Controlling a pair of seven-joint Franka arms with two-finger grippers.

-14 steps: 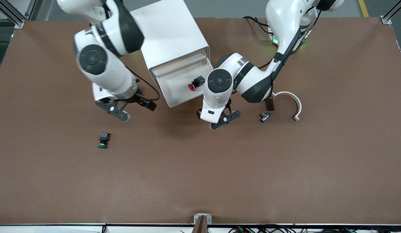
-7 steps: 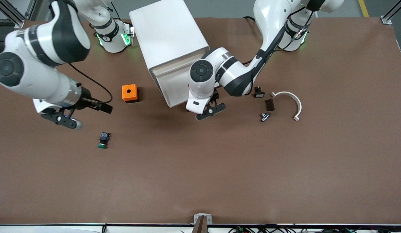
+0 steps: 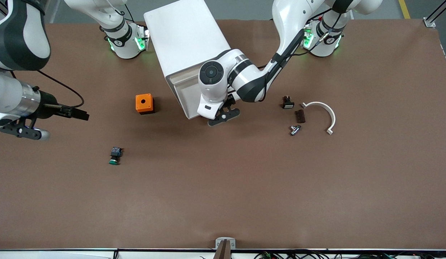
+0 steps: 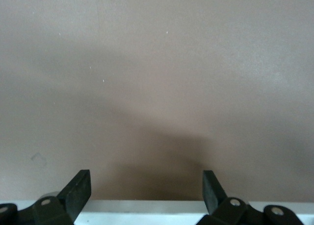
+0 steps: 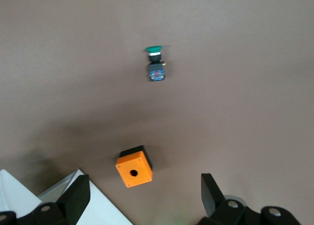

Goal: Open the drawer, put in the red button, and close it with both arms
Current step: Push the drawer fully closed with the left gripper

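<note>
While the right arm is drawing back toward its own end of the counter (image 3: 244,187), the right gripper (image 3: 25,132) is hanging over bare surface with its jaws spread wide and holding nothing. The green button (image 3: 115,156) is lying nearer the front camera, and the orange box (image 3: 144,103) is sitting between that gripper and the white cabinet (image 3: 187,39). The drawer (image 3: 183,94) is standing partly pulled out, its front facing the camera. The left gripper (image 3: 223,117) is hovering low at the front's corner toward the left arm's end, jaws fully open and gripping nothing; its wrist view is showing a white edge between them. The red button is not showing in any view; the left arm's wrist is covering much of the tray, so it is probably lying there, though I cannot tell. Toward the left arm's end, a small black part (image 3: 287,103), a brown piece (image 3: 299,116), a metal piece (image 3: 294,129) and a white curved piece (image 3: 325,111) are lying close together. Pushing from that corner alone is risking a skewed, jammed drawer or a sliding cabinet, since the right gripper is sitting well apart from it. No brand, label or writing is reading clearly anywhere.
</note>
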